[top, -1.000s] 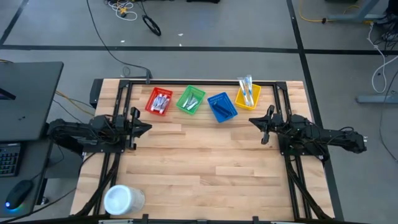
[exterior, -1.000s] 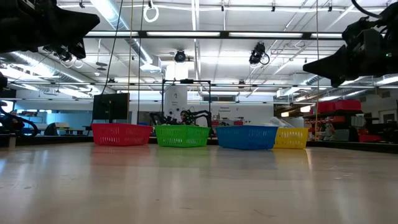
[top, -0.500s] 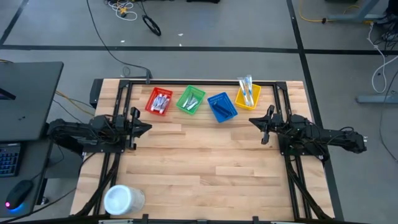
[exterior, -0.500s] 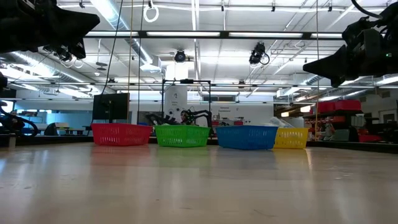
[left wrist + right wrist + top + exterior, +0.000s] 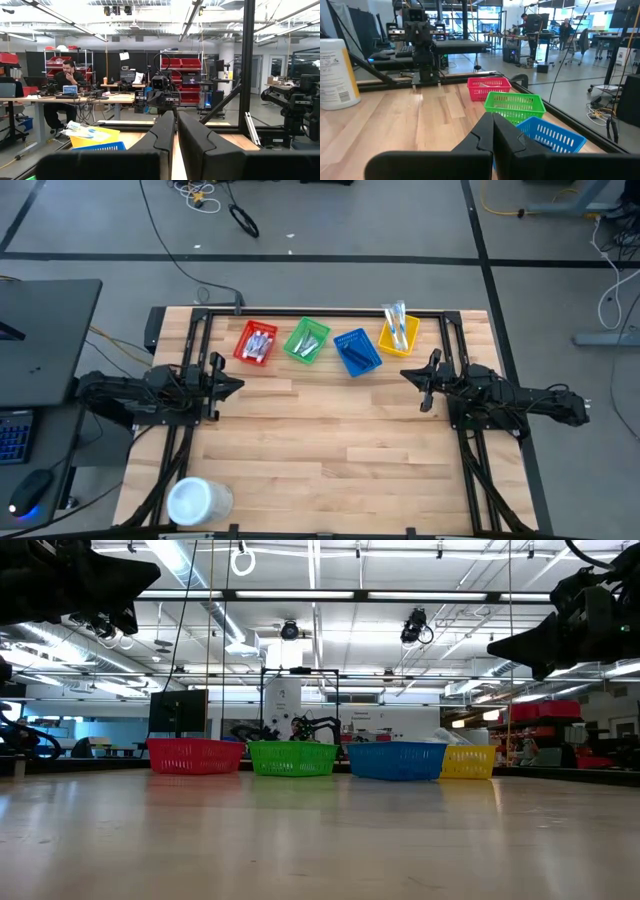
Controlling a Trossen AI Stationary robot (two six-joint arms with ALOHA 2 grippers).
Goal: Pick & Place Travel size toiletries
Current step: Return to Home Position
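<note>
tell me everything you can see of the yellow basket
The yellow basket is a small plastic bin with slotted walls. It stands upright on the wooden table near the far edge, at the right end of a row of four and next to the blue basket. It is turned at a slight angle. White-and-blue toothbrushes lie in it, their ends poking out over its far rim.

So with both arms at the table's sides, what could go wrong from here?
The toothbrushes poke out past the yellow basket's far rim; a bump could tip them out. The white tub stands at the table's near left corner by the left arm's frame; a swing could knock it off.
</note>
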